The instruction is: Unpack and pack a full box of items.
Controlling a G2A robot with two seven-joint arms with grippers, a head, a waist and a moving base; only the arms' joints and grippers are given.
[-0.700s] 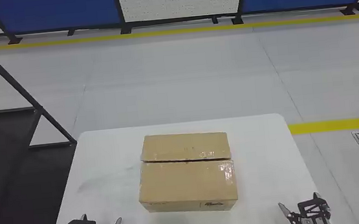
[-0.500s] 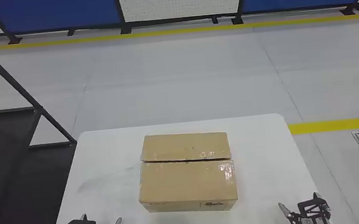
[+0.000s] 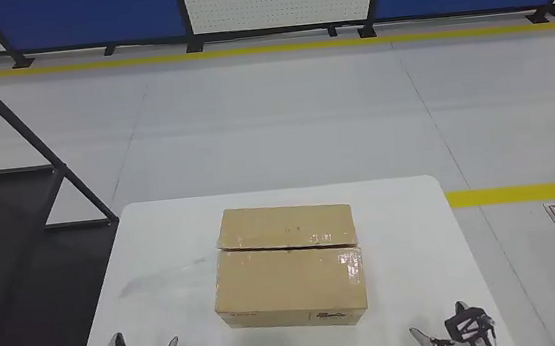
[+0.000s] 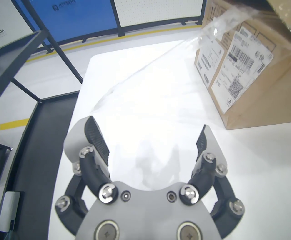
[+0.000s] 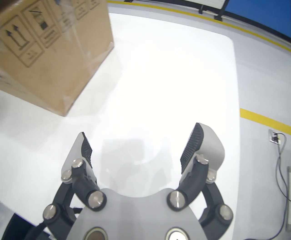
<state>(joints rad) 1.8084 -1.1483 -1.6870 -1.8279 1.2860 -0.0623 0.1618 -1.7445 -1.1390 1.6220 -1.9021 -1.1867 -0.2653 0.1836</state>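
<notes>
White was the desk (image 3: 165, 254), and at its near edge the two sets of jaws sat apart, one by each corner. The left jaws, near left, were spread wide, black ribbed pads (image 4: 96, 138) well apart with bare desk between them. Same story at the near right: the right jaws gaped wide too, gripping nothing. Just beyond them, square in the middle of the desk, stood the cardboard box (image 3: 289, 267), flaps closed, shiny clear tape (image 3: 341, 259) across its top. White shipping labels (image 4: 247, 66) covered the side facing the left jaws, and printed handling arrows (image 5: 14, 36) marked the side facing the right jaws. Neither set of jaws touched it. Off the desk to the left stood a black metal rack (image 3: 19, 198). Farther out lay grey floor (image 3: 283, 122), a yellow line (image 3: 521, 193) at the right, and at the very back, blue panels (image 3: 82, 16).
</notes>
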